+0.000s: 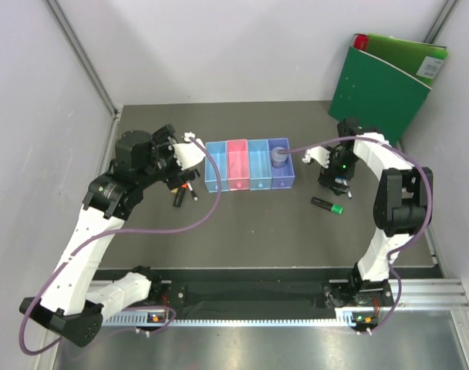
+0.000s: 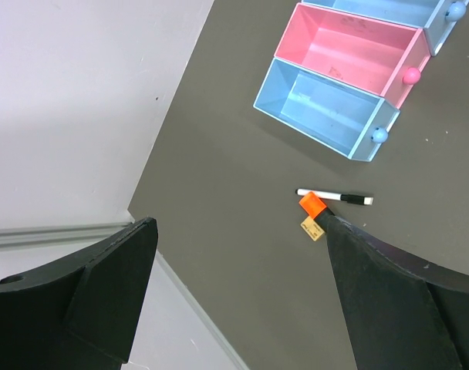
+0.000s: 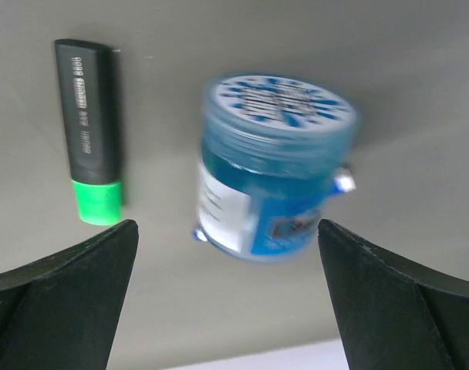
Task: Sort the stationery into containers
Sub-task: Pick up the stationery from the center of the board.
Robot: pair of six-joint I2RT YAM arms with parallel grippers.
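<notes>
Left tool (image 2: 238,231) released, jaws spread wide above the dark counter (image 2: 219,154), left of the containers (image 1: 250,164). The thin white pen (image 2: 335,197) and orange-capped marker (image 2: 313,205) lie just beside each other near its right finger, short of the light blue bin (image 2: 323,108). Right tool (image 3: 227,227) also released, its fingers either side of the blurred round blue tub (image 3: 273,177) and apart from it. The green-capped marker (image 3: 88,131) lies near. A grey-blue piece (image 1: 280,156) sits in the purple bin (image 1: 283,183).
</notes>
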